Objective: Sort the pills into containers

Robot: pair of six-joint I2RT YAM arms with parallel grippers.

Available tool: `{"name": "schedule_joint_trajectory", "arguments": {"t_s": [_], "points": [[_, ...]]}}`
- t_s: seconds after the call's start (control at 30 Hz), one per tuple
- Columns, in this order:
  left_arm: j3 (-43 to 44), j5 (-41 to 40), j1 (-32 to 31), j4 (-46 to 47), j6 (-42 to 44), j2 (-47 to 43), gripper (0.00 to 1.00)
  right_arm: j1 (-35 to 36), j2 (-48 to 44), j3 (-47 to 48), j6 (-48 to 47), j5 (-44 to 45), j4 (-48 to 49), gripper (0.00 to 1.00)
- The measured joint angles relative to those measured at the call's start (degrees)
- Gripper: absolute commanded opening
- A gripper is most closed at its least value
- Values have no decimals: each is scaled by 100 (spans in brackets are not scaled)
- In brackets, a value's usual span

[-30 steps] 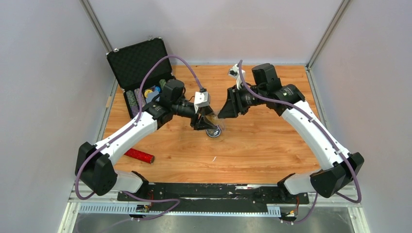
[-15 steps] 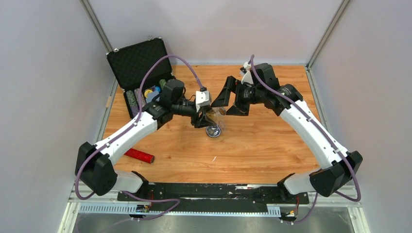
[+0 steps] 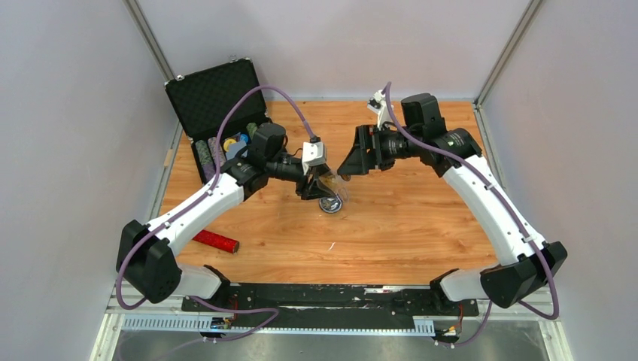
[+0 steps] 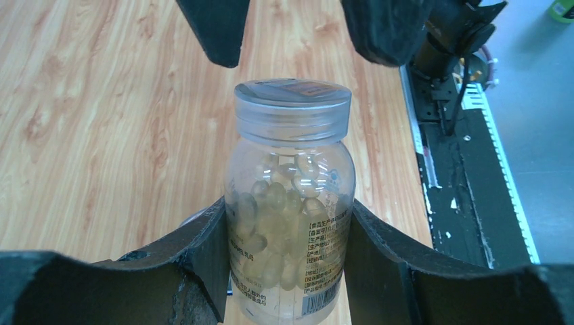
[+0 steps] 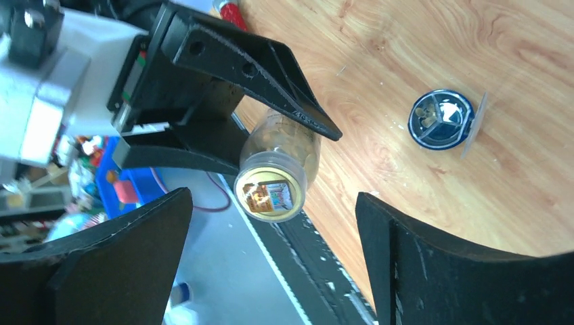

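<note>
My left gripper (image 4: 285, 218) is shut on a clear pill bottle (image 4: 291, 203), tilted above the table, cap (image 4: 292, 101) on, full of pale yellow pills (image 4: 271, 200). From above, the bottle (image 3: 332, 183) hangs just over the small round container (image 3: 331, 203), a dark-rimmed dish with dividers. In the right wrist view the container (image 5: 440, 118) holds a few pills (image 5: 426, 112), and a clear lid (image 5: 475, 122) leans beside it. My right gripper (image 3: 347, 164) stands open, facing the cap (image 5: 269, 193) a little way off, its fingers (image 4: 216, 27) beyond the cap and apart from it.
An open black poker-chip case (image 3: 218, 113) stands at the back left. A red cylinder (image 3: 216, 241) lies near the left arm's base. A black rail (image 3: 331, 297) runs along the table's near edge.
My right gripper has gone from nearly shut at the bottle's cap to wide open, and has drawn back to the right. The left gripper and the bottle have stayed put.
</note>
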Motion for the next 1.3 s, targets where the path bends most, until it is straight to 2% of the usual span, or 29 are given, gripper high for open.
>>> {"name": "schedule_joint_trajectory", "arguments": {"t_s": [0.17, 0.33, 0.53, 0.67, 1.07, 1.13, 1.2, 1.23, 1.3], "points": [[0, 363, 0, 0, -26, 0, 0, 42, -151, -83, -1062, -140, -195, 90], [0, 542, 0, 2, -31, 0, 0, 94, -271, -116, -1528, -127, -214, 79], [0, 643, 0, 15, -57, 7, 0, 271, -271, -120, -1707, -26, -212, 84], [0, 656, 0, 28, -76, 22, 0, 442, -271, -125, -1834, 15, -199, 82], [2, 625, 0, 46, -98, 55, 0, 612, -243, -214, -1740, 229, -44, 41], [2, 638, 7, 48, -103, 85, 0, 638, -223, -221, -1698, 293, -15, 29], [2, 614, 13, 57, -127, 101, 0, 647, -210, -234, -1593, 328, -2, 4], [2, 608, 17, 57, -142, 107, 0, 649, -201, -240, -1508, 369, 13, 0], [2, 573, 31, 87, -162, 127, 0, 664, -192, -245, -1311, 498, 46, 0]]}}
